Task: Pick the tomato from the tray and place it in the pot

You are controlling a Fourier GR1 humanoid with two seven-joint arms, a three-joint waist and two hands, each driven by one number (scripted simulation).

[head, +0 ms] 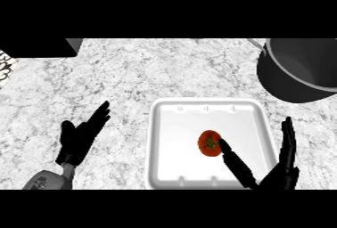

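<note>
A red tomato [209,143] with a green stem mark lies in the middle of a white tray [172,133] on the speckled counter. The dark grey pot [297,67] stands at the upper right, beyond the tray. My right hand [280,173] is open at the tray's near right corner: its thumb stretches up to the tomato's lower right side, and its straight fingers rise along the tray's right rim. My left hand [79,136] rests open on the counter left of the tray, fingers pointing up and right.
A black block [39,46] sits at the counter's far left corner. A patterned object [5,67] shows at the left edge. Speckled counter surface stretches between the tray and the pot.
</note>
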